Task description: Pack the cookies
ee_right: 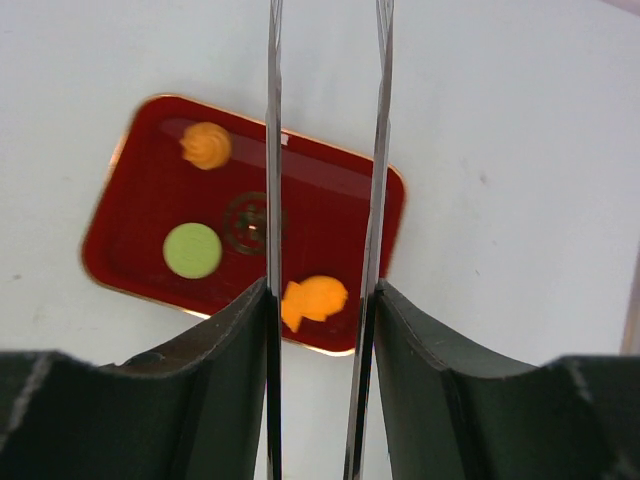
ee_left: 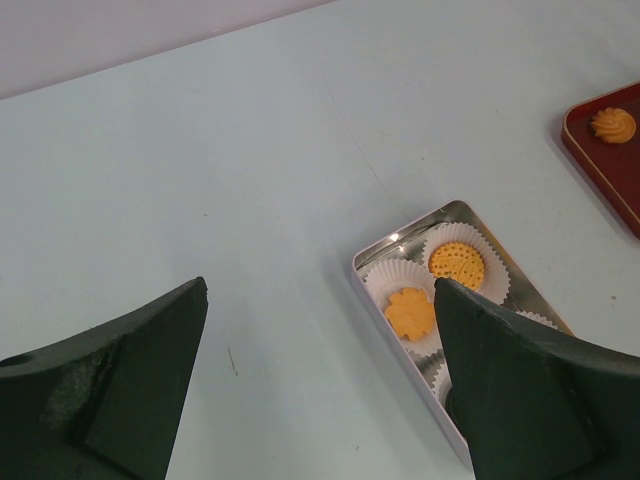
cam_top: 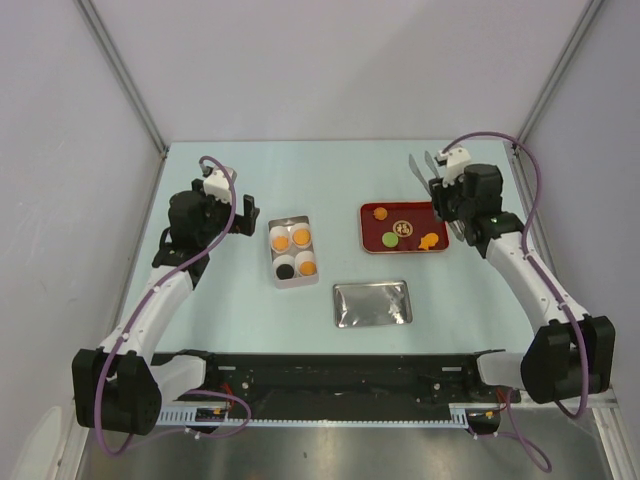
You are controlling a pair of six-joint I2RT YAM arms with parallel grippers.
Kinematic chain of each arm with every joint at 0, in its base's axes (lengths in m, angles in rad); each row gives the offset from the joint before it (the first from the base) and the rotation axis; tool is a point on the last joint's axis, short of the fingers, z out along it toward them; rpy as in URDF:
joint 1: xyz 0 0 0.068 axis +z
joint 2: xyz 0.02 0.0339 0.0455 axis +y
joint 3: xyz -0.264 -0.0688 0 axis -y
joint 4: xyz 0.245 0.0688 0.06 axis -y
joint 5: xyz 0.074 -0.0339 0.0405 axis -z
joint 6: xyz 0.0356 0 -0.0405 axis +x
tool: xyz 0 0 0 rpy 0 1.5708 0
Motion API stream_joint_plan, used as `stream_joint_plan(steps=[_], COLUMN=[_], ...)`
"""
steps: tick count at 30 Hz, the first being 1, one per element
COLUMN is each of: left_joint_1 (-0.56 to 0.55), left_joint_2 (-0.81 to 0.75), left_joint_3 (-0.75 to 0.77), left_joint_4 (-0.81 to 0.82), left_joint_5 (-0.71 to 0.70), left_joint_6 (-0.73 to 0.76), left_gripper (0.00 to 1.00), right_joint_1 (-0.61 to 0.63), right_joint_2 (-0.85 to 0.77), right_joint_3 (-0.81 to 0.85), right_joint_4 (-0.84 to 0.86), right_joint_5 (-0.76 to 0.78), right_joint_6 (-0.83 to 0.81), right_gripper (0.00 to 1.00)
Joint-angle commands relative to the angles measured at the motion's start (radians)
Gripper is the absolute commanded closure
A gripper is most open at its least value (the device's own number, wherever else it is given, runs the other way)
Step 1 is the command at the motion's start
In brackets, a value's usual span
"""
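Left fingers [ee_left: 120,390] wide apart, right fingers [ee_right: 200,400] clamping tweezers [ee_right: 273,150] (tips parted), seemingly above cookies [ee_right: 315,298] on tray [ee_right: 330,200]

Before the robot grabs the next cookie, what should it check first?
1. Right gripper gripping the tweezers: ok.
2. Nothing caught between them: ok.
3. Cookies waiting on the red tray: ok, swirl, green, fish-shaped.
4. Dark round thing mid-tray a cookie: no, the tray's printed emblem.
5. Empty cup in the tin: not ok, all four look filled.
6. Left gripper open, off the tin: ok.
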Motion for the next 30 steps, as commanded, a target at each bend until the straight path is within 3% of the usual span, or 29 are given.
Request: stream_joint_plan(steps=[1, 14, 30], left_joint_1=[-0.005, -0.005, -0.005], left_joint_2=[-0.014, -0.017, -0.013], left_joint_3=[0.019, 0.016, 0.014], left_joint_4=[0.027, 0.030, 0.032], left_joint_5=[-0.003, 0.008, 0.007], left_joint_6=[0.008, 0.008, 0.009], left_gripper=[0.00, 0.00, 0.00], right_joint_1=[-0.089, -0.353, -0.487], right_joint_2=[-0.067, -0.049, 0.123], right_joint_3=[-0.057, -0.217, -0.318], right_joint_4=[0.103, 0.161, 0.304], right_joint_5=[0.054, 0.039, -0.082], right_joint_6=[0.035, -0.028, -0.066], right_gripper=[0.53, 0.53, 0.52])
